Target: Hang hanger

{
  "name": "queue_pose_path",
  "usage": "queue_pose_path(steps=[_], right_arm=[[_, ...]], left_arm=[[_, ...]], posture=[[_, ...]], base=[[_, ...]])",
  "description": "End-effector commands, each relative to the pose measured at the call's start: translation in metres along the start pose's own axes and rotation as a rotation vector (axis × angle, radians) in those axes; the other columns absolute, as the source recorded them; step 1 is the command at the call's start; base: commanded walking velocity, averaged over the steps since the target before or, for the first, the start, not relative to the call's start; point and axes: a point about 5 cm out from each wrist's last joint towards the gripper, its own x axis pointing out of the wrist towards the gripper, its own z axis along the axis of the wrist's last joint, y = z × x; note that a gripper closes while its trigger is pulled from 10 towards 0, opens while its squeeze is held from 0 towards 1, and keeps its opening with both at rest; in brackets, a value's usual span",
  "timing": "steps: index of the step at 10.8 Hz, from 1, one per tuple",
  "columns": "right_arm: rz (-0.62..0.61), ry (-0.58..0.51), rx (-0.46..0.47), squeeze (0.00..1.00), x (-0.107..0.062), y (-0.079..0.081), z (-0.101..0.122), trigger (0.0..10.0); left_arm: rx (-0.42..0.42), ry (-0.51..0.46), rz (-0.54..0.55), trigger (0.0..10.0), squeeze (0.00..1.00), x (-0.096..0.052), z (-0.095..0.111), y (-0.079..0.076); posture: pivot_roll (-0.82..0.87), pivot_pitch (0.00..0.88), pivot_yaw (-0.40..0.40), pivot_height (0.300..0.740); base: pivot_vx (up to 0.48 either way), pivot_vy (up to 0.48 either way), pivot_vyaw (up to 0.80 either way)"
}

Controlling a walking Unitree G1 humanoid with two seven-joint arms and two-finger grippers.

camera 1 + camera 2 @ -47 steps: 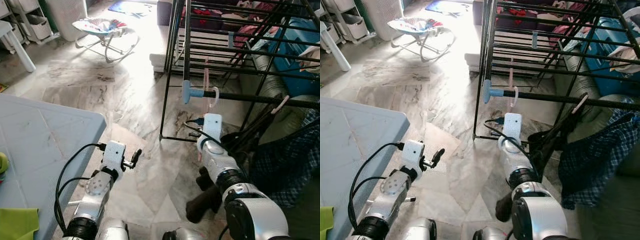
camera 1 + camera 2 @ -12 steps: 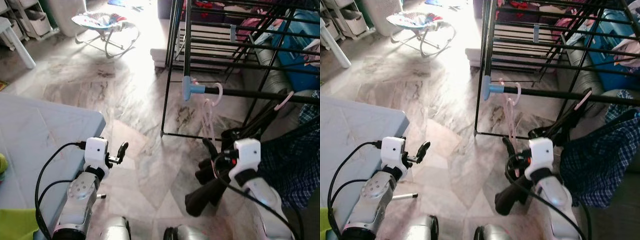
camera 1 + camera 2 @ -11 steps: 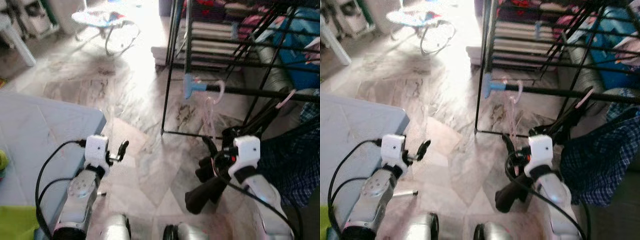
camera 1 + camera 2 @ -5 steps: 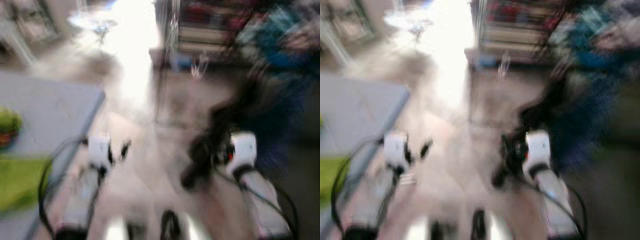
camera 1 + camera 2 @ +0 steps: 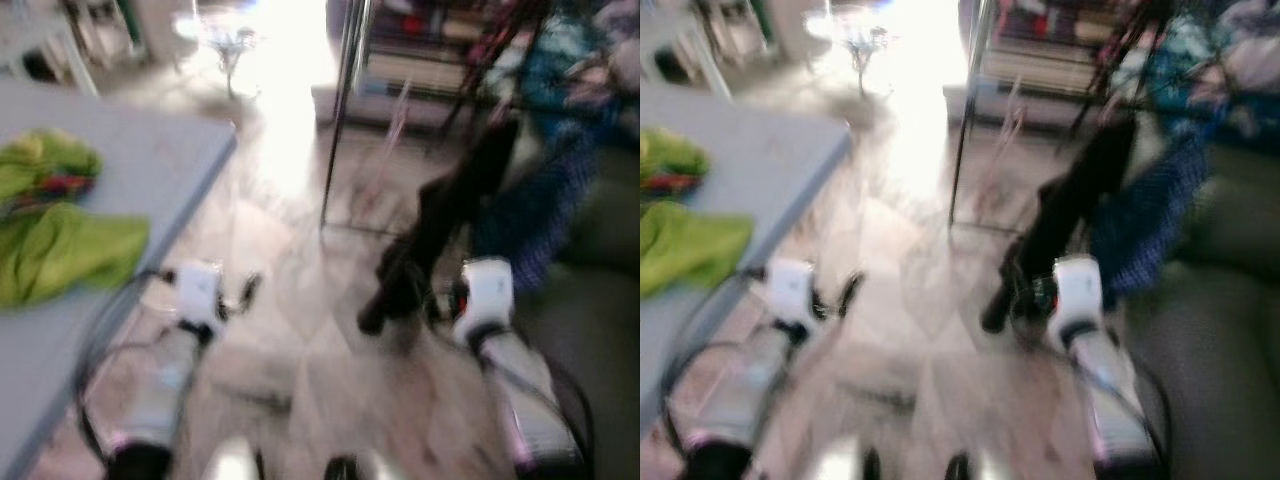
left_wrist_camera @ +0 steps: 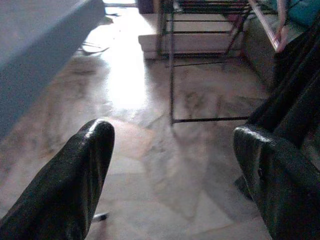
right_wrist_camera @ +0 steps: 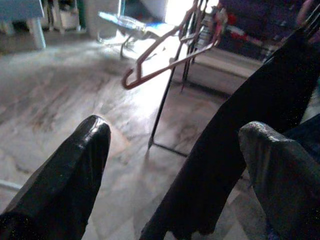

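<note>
A pink hanger [image 7: 170, 55] hangs from the black drying rack [image 7: 165, 115], free of both grippers. It shows as a faint pink streak [image 5: 1012, 115] in the blurred head views. My right gripper [image 7: 170, 170] is open and holds nothing, low above the floor and well short of the rack. My left gripper [image 6: 172, 175] is open too, empty, pointing over the marble floor towards the rack's foot [image 6: 172, 75]. Both arms are held low in front of me.
A grey-blue table [image 5: 150, 160] with green cloths [image 5: 60, 250] stands on my left. A black garment [image 5: 450, 210] and a blue checked one [image 5: 530, 200] hang off the rack's near side. A dark sofa [image 5: 1220, 300] is on the right, a baby bouncer [image 5: 860, 35] far back.
My right gripper has risen a little, and the pink hanger stays hanging on the rack bar. The head view has swung and blurred, bringing more of the table into view.
</note>
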Motion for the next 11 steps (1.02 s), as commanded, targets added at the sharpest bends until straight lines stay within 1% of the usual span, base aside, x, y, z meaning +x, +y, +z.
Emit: queue_pose_path(steps=[1,2,3,4,5,6,7,8,9,10,11], right_arm=[[-0.058,0.039,0.024,0.0,-0.005,-0.014,-0.008,10.0],[-0.127,0.06,0.064,0.0,-0.006,-0.017,-0.013,10.0],[-0.139,0.061,0.063,0.0,-0.009,-0.014,-0.015,10.0],[-0.129,0.05,0.082,0.0,-0.01,-0.004,-0.012,10.0],[-0.105,0.047,0.075,0.0,-0.016,0.001,-0.012,10.0],[-0.018,0.068,0.028,0.0,-0.021,0.011,-0.017,10.0],[0.002,0.117,0.025,0.0,-0.035,0.016,-0.029,10.0],[-0.003,0.123,0.027,0.0,-0.042,0.016,-0.031,10.0],[-0.019,0.128,0.009,0.0,-0.058,0.012,-0.029,10.0],[-0.029,0.11,0.01,0.0,-0.064,0.01,-0.016,10.0],[-0.024,0.077,0.001,0.0,-0.057,0.014,-0.012,10.0]], left_arm=[[0.009,-0.007,-0.014,10.0,0.0,-0.001,0.0,-0.006],[0.048,0.011,-0.001,10.0,0.0,-0.008,-0.005,0.001],[0.059,0.032,0.014,10.0,0.0,-0.017,-0.012,0.007],[0.1,0.071,0.03,10.0,0.0,-0.032,-0.021,0.02],[0.1,0.086,0.044,10.0,0.0,-0.045,-0.024,0.024],[0.105,0.116,0.029,10.0,0.0,-0.063,-0.033,0.025],[0.068,0.148,0.035,10.0,0.0,-0.081,-0.044,0.017],[0.062,0.15,0.032,10.0,0.0,-0.084,-0.048,0.014],[0.049,0.155,0.013,10.0,0.0,-0.088,-0.045,0.007],[0.057,0.145,-0.03,10.0,0.0,-0.09,-0.034,0.01],[0.085,0.108,-0.041,10.0,0.0,-0.074,-0.025,0.017]], posture=[[0.08,0.092,-0.069,0.74],[0.06,0.124,-0.07,0.74],[0.06,0.153,-0.072,0.74],[0.07,0.217,-0.079,0.74],[0.08,0.256,-0.083,0.74],[0.1,0.284,-0.094,0.74],[0.1,0.318,-0.103,0.74],[0.08,0.355,-0.098,0.74],[0.07,0.372,-0.094,0.74],[0.05,0.351,-0.099,0.74],[0.03,0.354,-0.069,0.74]], base=[[0.0,0.0,0.0],[0.0,0.0,0.0],[0.0,0.0,0.0],[0.0,0.0,0.0],[0.0,0.0,0.0],[0.0,0.0,0.0],[0.0,0.0,0.0],[0.0,0.0,0.0],[0.0,0.0,0.0],[0.0,0.0,0.0],[0.0,0.0,0.0]])
